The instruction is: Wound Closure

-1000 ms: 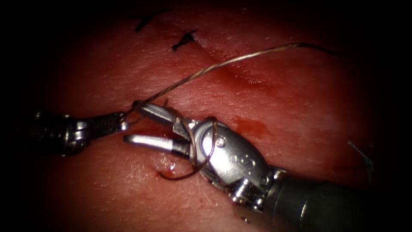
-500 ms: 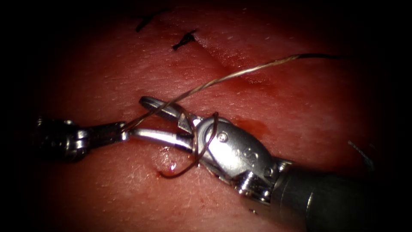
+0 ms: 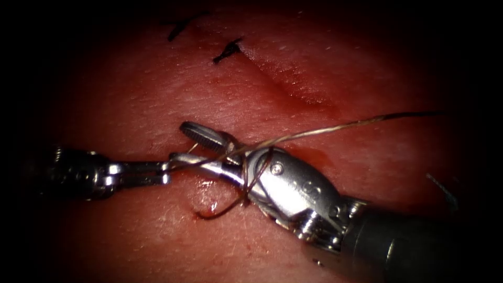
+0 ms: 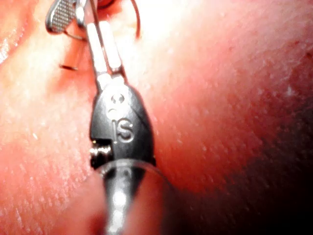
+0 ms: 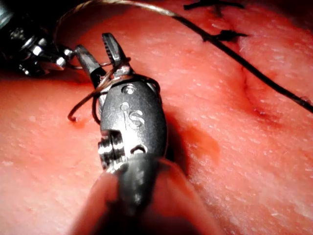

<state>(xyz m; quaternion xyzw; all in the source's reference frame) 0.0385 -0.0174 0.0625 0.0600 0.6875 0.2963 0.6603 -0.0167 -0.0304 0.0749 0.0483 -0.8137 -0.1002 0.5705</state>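
The left tool (image 3: 157,173) enters from nine o'clock in the endoscope view, its jaws pressed together on the thread (image 3: 335,127), with its shaft lost in the dark border. Just toward three o'clock of it, the right tool (image 3: 196,144) comes up from five o'clock with its jaws spread apart and gripping nothing; one jaw tip nearly meets the left tool's tip. The thread wraps around the right tool's wrist, and how many turns it makes is hard to tell. A strand runs slack toward three o'clock and fades into shadow, while a curved strand drops to a small wet hole in the tissue (image 3: 131,94). The cut (image 3: 293,86) lies toward twelve o'clock, with two dark stitches (image 3: 228,51) beyond it. The needle cannot be made out.
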